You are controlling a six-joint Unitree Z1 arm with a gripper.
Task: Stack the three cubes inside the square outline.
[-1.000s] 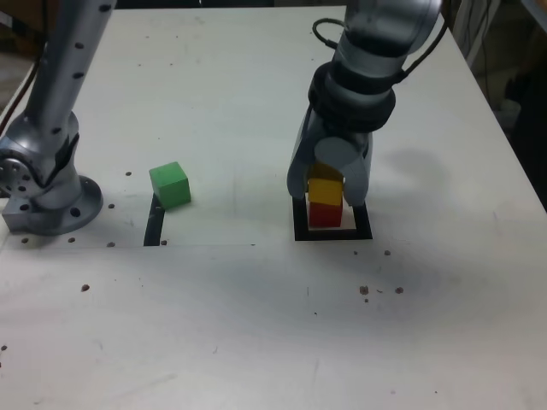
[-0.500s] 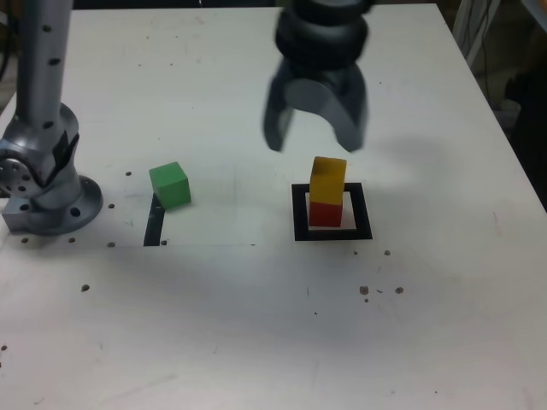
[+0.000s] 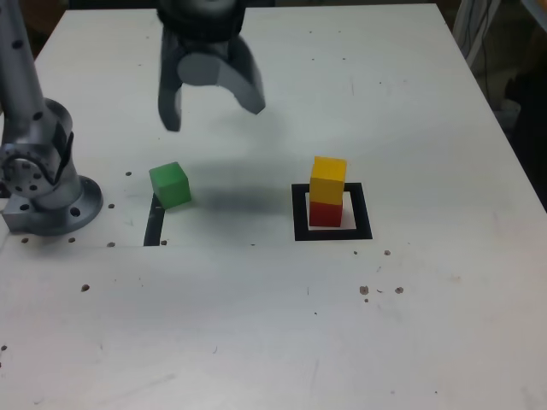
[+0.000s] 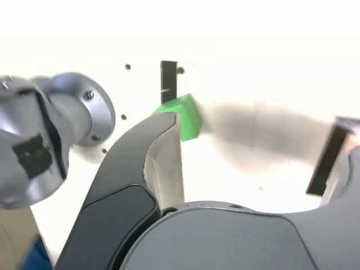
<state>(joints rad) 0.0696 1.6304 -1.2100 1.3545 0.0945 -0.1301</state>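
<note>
The white tabletop [image 3: 256, 325] carries everything. The grey gripper [image 3: 214, 107] is held in the air, jaws spread apart and empty. The black square outline [image 3: 332, 232] contains a small red cube [image 3: 324, 213] topped by a yellow cube [image 3: 328, 181]. A green cube [image 3: 170, 184] sits well apart toward the exterior view's left, touching a thin black strip [image 3: 154, 224]. It is judged light, rigid and smooth, best gripped across opposite flat faces.

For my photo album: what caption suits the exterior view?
Open gripper above green cube; yellow cube on red cube inside square outline.
</note>
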